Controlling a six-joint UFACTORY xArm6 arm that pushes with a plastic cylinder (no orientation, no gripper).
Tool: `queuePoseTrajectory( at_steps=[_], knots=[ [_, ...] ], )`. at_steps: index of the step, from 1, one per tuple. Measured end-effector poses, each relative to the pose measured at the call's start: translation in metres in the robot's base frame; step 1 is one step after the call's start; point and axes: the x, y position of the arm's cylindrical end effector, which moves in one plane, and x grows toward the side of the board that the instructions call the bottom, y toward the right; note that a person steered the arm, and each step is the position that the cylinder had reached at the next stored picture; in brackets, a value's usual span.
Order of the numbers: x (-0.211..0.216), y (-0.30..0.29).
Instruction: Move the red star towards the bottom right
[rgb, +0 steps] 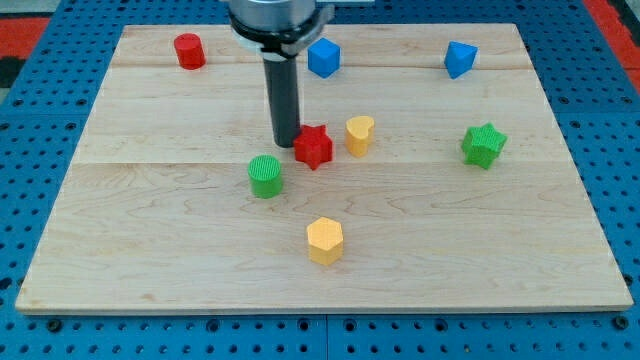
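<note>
The red star (314, 147) lies near the middle of the wooden board (150, 220). My tip (286, 143) stands right at the star's left side, touching or almost touching it. A yellow heart-like block (359, 135) sits close to the star's right. The rod comes down from the view's top centre.
A green cylinder (266, 176) lies below-left of my tip. A yellow hexagon (325, 240) lies toward the view's bottom. A green star (484, 145) is at the right. A red cylinder (189, 51) and two blue blocks (324, 57) (459, 59) lie along the top.
</note>
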Motion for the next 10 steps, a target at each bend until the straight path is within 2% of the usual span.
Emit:
queuePoseTrajectory(
  at_steps=[1, 3, 6, 7, 10],
  knots=[
    [0.017, 0.009],
    [-0.029, 0.031],
    [0.029, 0.05],
    [0.034, 0.077],
    [0.091, 0.081]
  ],
)
